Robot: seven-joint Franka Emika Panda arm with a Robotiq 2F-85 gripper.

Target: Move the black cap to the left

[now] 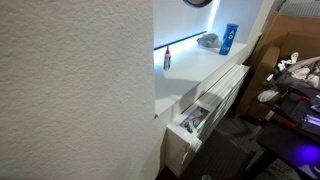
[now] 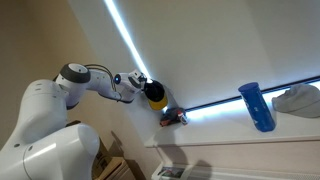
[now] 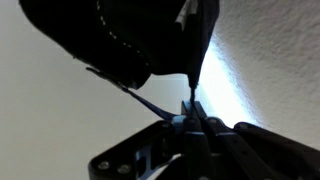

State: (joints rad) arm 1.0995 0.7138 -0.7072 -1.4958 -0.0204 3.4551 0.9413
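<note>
The black cap [image 2: 155, 96], with its bright yellow part, hangs in the air above the left end of the white shelf [image 2: 230, 135]. My gripper [image 2: 143, 87] is at the cap's left side. In the wrist view the cap [image 3: 110, 40] is a dark mass at the upper left. The gripper [image 3: 190, 108] has its fingers pressed together on a thin edge or strap of the cap. In an exterior view a near wall [image 1: 75, 90] hides both the gripper and the cap.
An upright blue tube [image 2: 258, 106] [image 1: 228, 38] and a grey-blue lump [image 2: 300, 99] [image 1: 208, 41] stand on the shelf. A small red and blue object [image 2: 172, 117] [image 1: 167, 58] lies just below the cap. A lit strip runs along the wall behind.
</note>
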